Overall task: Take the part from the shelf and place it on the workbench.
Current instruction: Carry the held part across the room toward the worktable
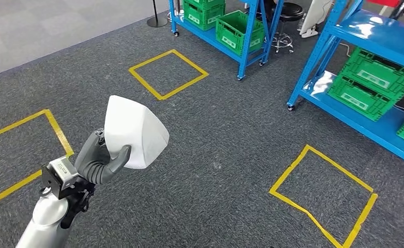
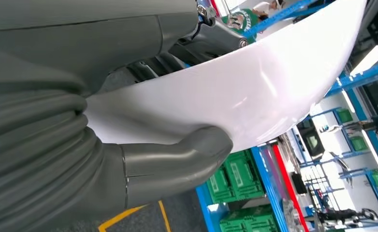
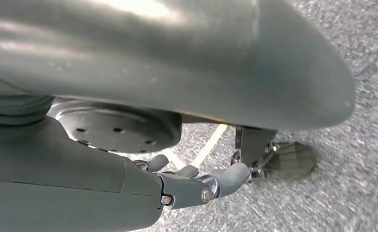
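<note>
The part point(image 1: 135, 132) is a white, smooth, curved shell with rounded corners. My left hand point(image 1: 99, 160) holds it up over the carpet at the lower left of the head view, thumb across its lower edge and fingers behind it. In the left wrist view the part point(image 2: 254, 92) is pinched between the thick thumb point(image 2: 177, 159) and the darker fingers above it. My right hand point(image 3: 187, 186) hangs low above the floor, its fingers loosely apart and holding nothing.
Blue shelves point(image 1: 339, 67) with green crates point(image 1: 373, 82) stand at the right, and another blue rack point(image 1: 241, 41) with green crates stands at the back. Yellow tape squares point(image 1: 168, 73) mark the grey carpet, one at the lower right point(image 1: 324, 196). An office stool point(image 1: 288, 20) stands behind the racks.
</note>
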### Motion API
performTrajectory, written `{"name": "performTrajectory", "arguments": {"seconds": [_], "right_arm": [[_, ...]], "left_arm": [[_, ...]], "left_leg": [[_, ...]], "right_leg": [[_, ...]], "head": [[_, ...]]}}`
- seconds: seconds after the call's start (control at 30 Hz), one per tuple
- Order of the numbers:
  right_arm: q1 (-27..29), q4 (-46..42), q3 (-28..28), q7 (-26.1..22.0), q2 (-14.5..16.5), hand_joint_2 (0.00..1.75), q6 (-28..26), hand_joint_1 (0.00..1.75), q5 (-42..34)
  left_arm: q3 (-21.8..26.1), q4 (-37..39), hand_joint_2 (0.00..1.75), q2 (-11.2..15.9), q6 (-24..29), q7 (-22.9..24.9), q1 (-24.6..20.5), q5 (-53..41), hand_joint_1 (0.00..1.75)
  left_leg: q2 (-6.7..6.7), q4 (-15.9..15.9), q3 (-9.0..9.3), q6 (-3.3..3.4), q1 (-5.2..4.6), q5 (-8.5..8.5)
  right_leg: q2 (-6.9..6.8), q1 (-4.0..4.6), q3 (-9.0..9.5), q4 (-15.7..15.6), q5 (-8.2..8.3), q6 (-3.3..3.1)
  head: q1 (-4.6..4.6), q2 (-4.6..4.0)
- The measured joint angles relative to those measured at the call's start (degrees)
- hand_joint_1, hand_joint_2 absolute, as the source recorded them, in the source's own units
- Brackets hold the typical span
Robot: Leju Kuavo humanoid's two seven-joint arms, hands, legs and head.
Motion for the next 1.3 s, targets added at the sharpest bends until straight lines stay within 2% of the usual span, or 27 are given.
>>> {"name": "performTrajectory", "arguments": {"seconds": [0.03,0.1,0.17,0.2,0.23,0.27,0.3,0.33,0.4,0.47,0.53,0.57,0.63,0.67,0.7,0.73,0.77,0.8,0.9,0.93,0.97,1.03,1.1,1.17,1.23,1.27,1.3], "right_arm": [[-0.08,0.0,0.04,0.0,0.01,0.0,0.0,0.0,-0.01],[-0.24,0.0,0.09,-0.03,0.01,0.0,0.0,0.0,0.0],[-0.21,0.0,0.11,-0.02,0.01,0.0,0.0,0.0,0.0],[-0.11,0.0,0.12,0.0,0.01,0.0,0.0,0.0,0.0],[-0.01,0.0,0.12,0.02,0.01,0.0,0.0,0.0,0.0],[0.08,0.0,0.13,0.02,0.01,0.0,0.0,0.0,0.0],[0.12,0.0,0.13,0.02,0.01,0.0,0.0,0.0,-0.01],[0.12,0.0,0.14,0.01,0.01,0.0,0.0,0.0,-0.01],[0.08,0.0,0.14,0.01,-0.09,0.0,0.0,0.0,0.0],[-0.01,0.0,0.14,0.01,-0.22,0.0,0.0,0.0,0.0],[-0.12,0.0,0.14,0.01,-0.25,0.0,0.0,0.0,0.0],[-0.16,0.0,0.14,0.01,-0.22,0.0,0.0,0.0,0.0],[-0.17,0.0,0.14,-0.02,-0.19,0.0,0.0,0.0,0.01],[-0.11,0.0,0.14,-0.01,-0.17,0.0,0.0,0.0,0.0],[-0.03,0.0,0.14,0.0,-0.17,0.0,0.0,0.0,0.0],[0.08,0.0,0.14,0.01,-0.16,0.0,0.0,0.0,0.0],[0.16,0.0,0.14,0.02,-0.16,0.0,0.0,0.0,0.0],[0.19,0.0,0.14,0.02,-0.15,0.0,0.0,0.0,0.01],[0.09,0.0,0.14,0.01,-0.15,0.0,0.0,0.0,0.0],[0.06,0.0,0.14,0.01,-0.17,0.0,0.0,0.0,0.0],[0.04,0.0,0.14,0.01,-0.19,0.0,0.0,0.0,0.0],[-0.02,0.0,0.14,0.01,-0.19,0.0,0.0,0.0,0.0],[-0.11,0.0,0.14,0.0,-0.15,0.0,0.0,0.0,0.01],[-0.14,0.0,0.15,-0.01,-0.12,0.0,0.01,0.0,0.0],[-0.02,0.0,0.16,0.01,-0.1,0.0,0.01,0.0,0.0],[0.07,0.0,0.16,0.02,-0.1,0.0,0.0,0.0,0.0],[0.14,0.0,0.16,0.02,-0.1,0.0,0.0,0.0,0.0]], "left_arm": [[0.01,-0.02,1.75,0.07,-0.01,0.0,0.03,0.0,1.75],[0.03,-0.15,1.75,0.17,-0.01,0.01,0.03,0.0,1.75],[0.01,-0.26,1.75,0.08,-0.01,0.01,0.0,0.0,1.75],[0.0,-0.25,1.75,0.03,-0.01,0.01,0.01,0.0,1.75],[-0.01,-0.25,1.75,-0.01,-0.02,0.01,0.04,0.0,1.75],[-0.02,-0.24,1.75,-0.01,-0.02,0.02,0.07,0.0,1.75],[-0.02,-0.24,1.75,-0.01,-0.02,0.02,0.09,0.0,1.75],[-0.02,-0.25,1.75,-0.01,-0.02,0.02,0.09,0.0,1.75],[-0.02,-0.27,1.75,-0.02,-0.02,0.01,0.07,0.0,1.75],[-0.02,-0.26,1.75,-0.02,-0.02,0.01,0.08,0.0,1.75],[-0.01,-0.31,1.75,0.0,-0.02,0.01,0.13,0.0,1.75],[0.01,-0.34,1.75,0.05,-0.02,-0.01,0.16,0.0,1.75],[0.04,-0.4,1.75,0.15,-0.02,0.0,0.07,0.0,1.75],[0.04,-0.39,1.75,0.17,-0.02,0.01,0.04,0.0,1.75],[0.03,-0.36,1.75,0.17,-0.02,0.02,0.04,0.0,1.75],[0.02,-0.32,1.75,0.17,-0.02,0.02,0.11,0.0,1.75],[0.01,-0.26,1.75,0.17,-0.02,0.02,0.18,0.0,1.75],[0.01,-0.2,1.75,0.17,-0.02,0.02,0.23,0.0,1.75],[0.0,-0.15,1.75,0.17,-0.02,0.04,0.23,0.0,1.75],[-0.01,-0.16,1.75,0.15,-0.02,0.03,0.24,0.0,1.75],[-0.02,-0.17,1.75,0.15,-0.02,0.03,0.25,0.0,1.75],[0.0,-0.21,1.75,0.2,-0.02,0.01,0.29,0.0,1.75],[0.03,-0.27,1.75,0.24,-0.02,0.01,0.26,0.0,1.75],[0.02,-0.32,1.75,0.18,-0.02,0.0,0.19,0.0,1.75],[0.0,-0.29,1.75,0.11,-0.02,0.01,0.18,0.0,1.75],[-0.01,-0.28,1.75,0.1,-0.02,0.02,0.2,0.0,1.75],[-0.02,-0.26,1.75,0.09,-0.02,0.02,0.22,0.0,1.75]], "left_leg": [[-0.68,-0.01,-0.14,0.41,-0.01,0.12],[-1.98,-0.13,-0.34,1.14,0.15,0.46],[-3.25,-0.19,-0.54,1.59,0.22,0.71],[-3.97,-0.16,-0.67,1.72,0.14,0.79],[-4.76,-0.13,-0.79,1.82,0.02,0.85],[-5.6,-0.1,-0.87,1.89,-0.1,0.93],[-6.45,-0.07,-0.9,1.9,-0.19,1.01],[-7.26,-0.05,-0.89,1.88,-0.24,1.09],[-8.65,-0.07,-0.9,1.65,-0.14,1.32],[-9.87,-0.23,-1.13,1.09,0.1,1.64],[-11.12,-0.62,-1.45,0.34,0.14,2.08],[-10.73,-0.43,-1.7,0.14,0.05,2.02],[-7.72,2.76,-3.29,-0.12,-0.26,-0.08],[-5.73,6.13,-4.76,-0.24,-0.27,-2.09],[-4.52,10.07,-6.5,-0.51,-0.19,-4.21],[-3.94,13.56,-8.01,-0.82,0.0,-5.75],[-3.7,15.36,-8.69,-1.14,0.24,-6.24],[-3.5,15.0,-8.23,-1.47,0.49,-5.67],[-1.7,4.26,-1.75,-2.43,1.16,-1.42],[-1.29,1.71,-0.23,-2.16,1.19,-0.75],[-1.17,0.73,0.3,-1.67,1.09,-0.67],[-2.04,1.12,-0.08,-0.34,0.86,-0.66],[-2.78,1.12,-0.33,0.34,0.92,-0.51],[-3.35,1.09,-0.51,0.85,0.91,-0.3],[-4.01,1.09,-0.8,1.2,0.6,-0.13],[-4.4,1.1,-0.92,1.33,0.4,-0.05],[-4.78,1.1,-0.98,1.42,0.24,0.01]], "right_leg": [[-0.09,-0.13,0.09,0.05,-0.09,0.4],[2.51,-0.46,-0.61,2.07,-1.67,1.17],[6.23,-0.61,-3.63,8.66,-5.38,1.56],[7.0,-0.57,-5.73,12.85,-7.19,1.55],[7.26,-0.5,-7.42,16.03,-8.12,1.43],[7.37,-0.42,-8.24,17.28,-7.94,1.2],[7.56,-0.31,-7.81,16.0,-6.57,0.86],[8.05,-0.13,-6.23,12.52,-4.41,0.42],[10.63,0.38,-2.19,3.94,-0.61,-0.58],[12.14,0.91,-0.4,-0.13,0.58,-1.26],[10.98,1.06,-0.24,-0.73,0.91,-1.7],[10.25,0.93,-0.04,-1.22,1.27,-1.9],[8.68,0.57,0.31,-2.19,1.94,-2.35],[7.86,0.55,0.35,-2.33,2.03,-2.47],[7.03,0.53,0.28,-2.31,2.02,-2.56],[6.17,0.49,0.19,-2.25,1.97,-2.54],[5.35,0.39,0.1,-2.17,1.91,-2.44],[4.6,0.24,0.03,-2.05,1.84,-2.25],[2.86,-0.27,-0.21,-0.73,1.01,-1.0],[2.5,-0.27,-0.35,-0.17,0.62,-0.54],[2.2,-0.19,-0.44,0.24,0.36,-0.16],[1.69,-0.21,-0.47,0.48,0.22,0.3],[3.05,-0.56,-0.81,1.61,-0.74,0.81],[5.83,-0.77,-3.13,6.7,-3.9,1.21],[7.05,-0.63,-7.14,14.63,-7.33,1.03],[7.18,-0.49,-8.54,17.13,-7.84,0.74],[7.28,-0.28,-8.87,17.42,-7.22,0.33]], "head": [[0.02,0.0],[0.09,0.0],[0.22,0.0],[0.27,0.0],[0.29,0.0],[0.3,0.0],[0.3,0.0],[0.3,0.0],[0.28,0.0],[0.44,0.0],[0.6,0.0],[0.6,0.0],[0.44,0.0],[0.38,0.0],[0.28,0.0],[0.27,0.0],[0.26,0.0],[0.26,0.0],[0.23,0.0],[0.26,0.0],[0.32,0.0],[0.49,0.0],[0.58,0.0],[0.72,0.0],[0.81,0.0],[0.83,0.0],[0.83,0.0]]}}
